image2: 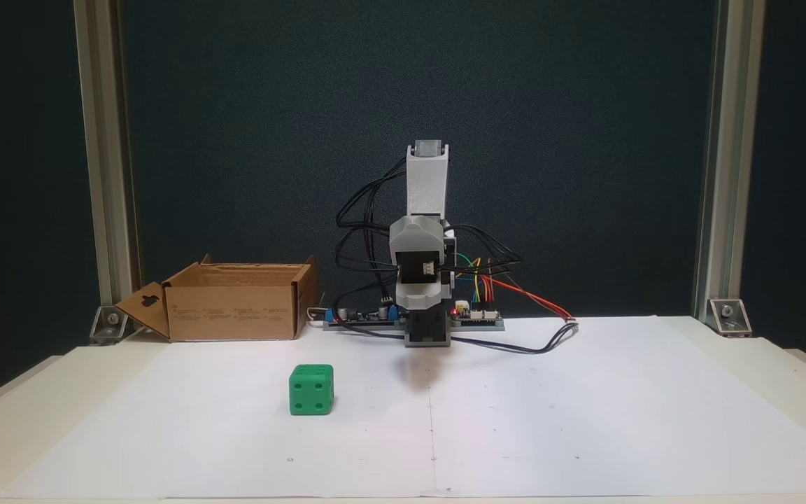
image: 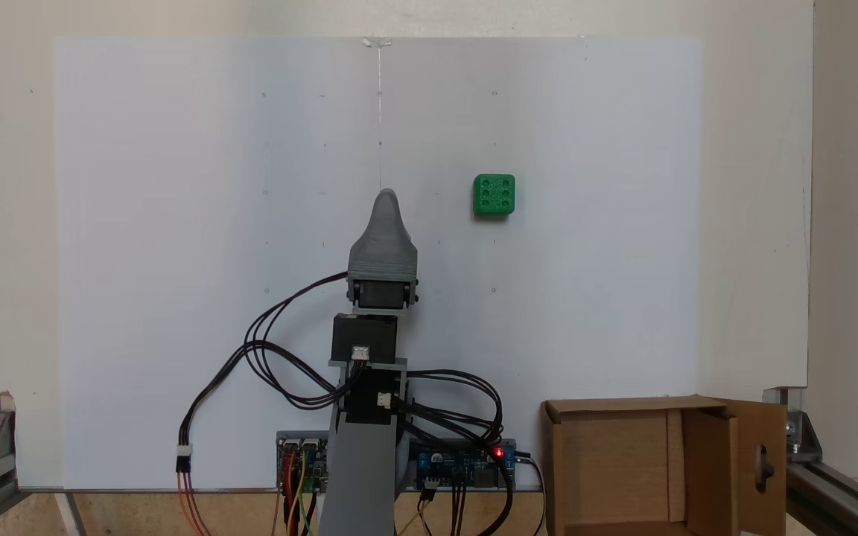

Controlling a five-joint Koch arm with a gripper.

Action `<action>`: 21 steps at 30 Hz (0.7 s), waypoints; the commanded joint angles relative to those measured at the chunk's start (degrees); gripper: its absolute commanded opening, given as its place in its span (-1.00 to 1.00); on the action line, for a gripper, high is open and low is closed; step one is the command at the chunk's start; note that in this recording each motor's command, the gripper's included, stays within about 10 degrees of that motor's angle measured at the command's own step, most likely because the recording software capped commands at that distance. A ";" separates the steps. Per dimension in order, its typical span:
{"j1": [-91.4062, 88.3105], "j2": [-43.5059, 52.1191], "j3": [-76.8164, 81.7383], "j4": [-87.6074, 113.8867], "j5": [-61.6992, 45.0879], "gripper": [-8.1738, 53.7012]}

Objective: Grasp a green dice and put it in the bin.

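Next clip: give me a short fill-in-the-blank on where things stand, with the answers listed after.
1. The colour of the dice is ____.
2. The dice rests on the white ____, apart from the hand.
3. The bin is made of brown ____.
4. The top face of the dice shows ____ pips.

Missing words: green; sheet; cardboard; six

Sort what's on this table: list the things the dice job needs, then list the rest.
Job:
green dice, on the white sheet
cardboard bin, open, beside the arm's base
gripper, away from the dice

Rest:
white sheet
circuit boards and cables
aluminium frame posts
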 commanded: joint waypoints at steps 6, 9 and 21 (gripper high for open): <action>-0.26 5.54 2.81 -11.60 1.41 0.70; -0.26 5.54 2.81 -11.60 1.41 0.70; -0.44 5.54 2.81 -10.55 1.32 0.70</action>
